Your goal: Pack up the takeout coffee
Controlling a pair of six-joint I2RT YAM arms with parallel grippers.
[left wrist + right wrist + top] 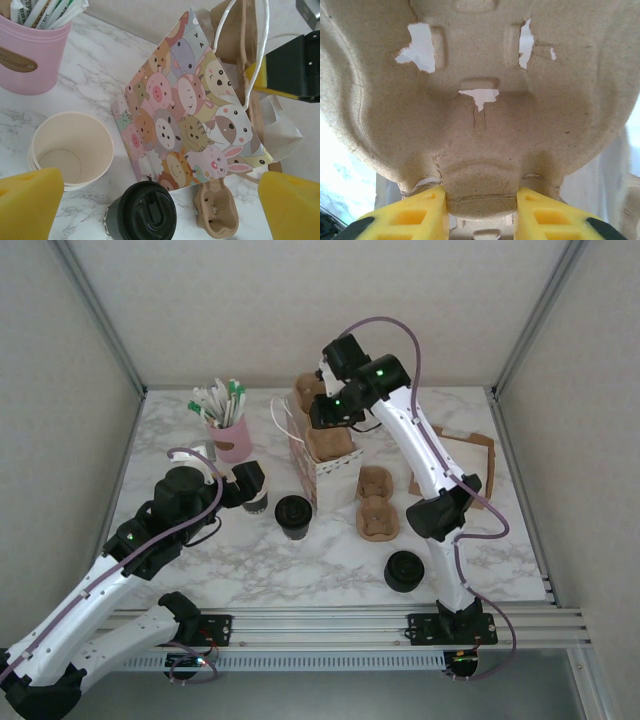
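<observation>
Takeout coffee (142,215) is looking light, crushable; I'm thinking spread left jaws take its paper wall gently, right jaws pinching pulp carrier (480,125).

Reaching high and forward with left arm (100,590), left gripper (160,205) spread wide. Reaching far and high with right arm (425,455), right gripper (480,210) pinched on pulp carrier (480,125) edge.

Mouth of bag (325,476) is blocked by pulp carrier (330,436) clamped in right gripper (480,201). takeout coffee (293,513) is crowded by lidless cup (72,150) at left and bag wall behind; its top is left clear. Open marble is found along near edge of table (300,575), left of lid stack (404,571).
</observation>
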